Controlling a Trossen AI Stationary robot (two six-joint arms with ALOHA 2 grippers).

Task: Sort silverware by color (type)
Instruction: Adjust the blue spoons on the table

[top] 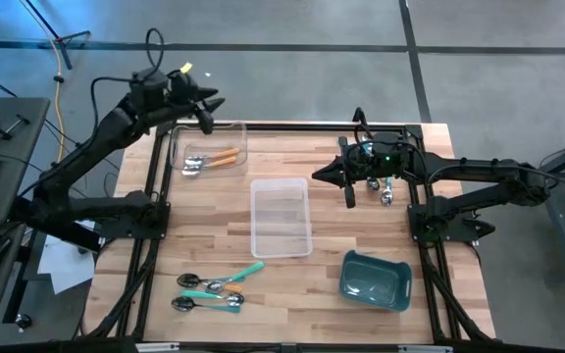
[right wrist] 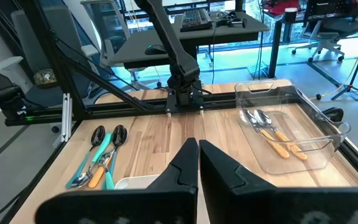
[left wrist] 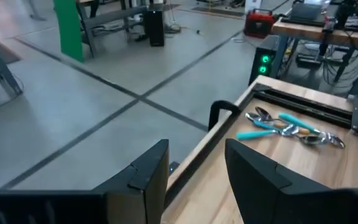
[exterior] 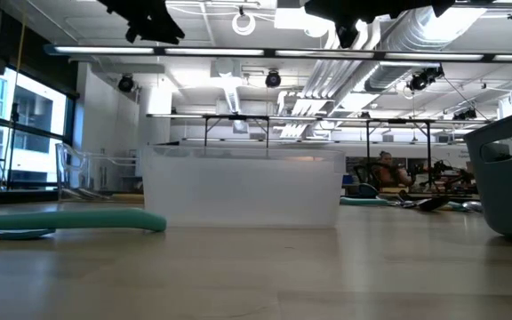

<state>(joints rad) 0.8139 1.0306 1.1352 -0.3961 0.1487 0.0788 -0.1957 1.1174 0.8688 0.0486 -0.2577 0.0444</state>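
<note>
A clear tray (exterior: 243, 188) stands between a teal handle (exterior: 69, 220) and bin (exterior: 508, 178).

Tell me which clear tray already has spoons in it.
The clear tray at the table's far left corner, below the left gripper: it holds orange-handled spoons. The clear tray in the middle of the table holds none.

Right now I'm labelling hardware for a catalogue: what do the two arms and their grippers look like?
Both arms are dark, slender and jointed, with black cables looping along them. The left gripper has two broad, flat black fingers. The right gripper tapers to a point, and green lights glow near its wrist.
</note>
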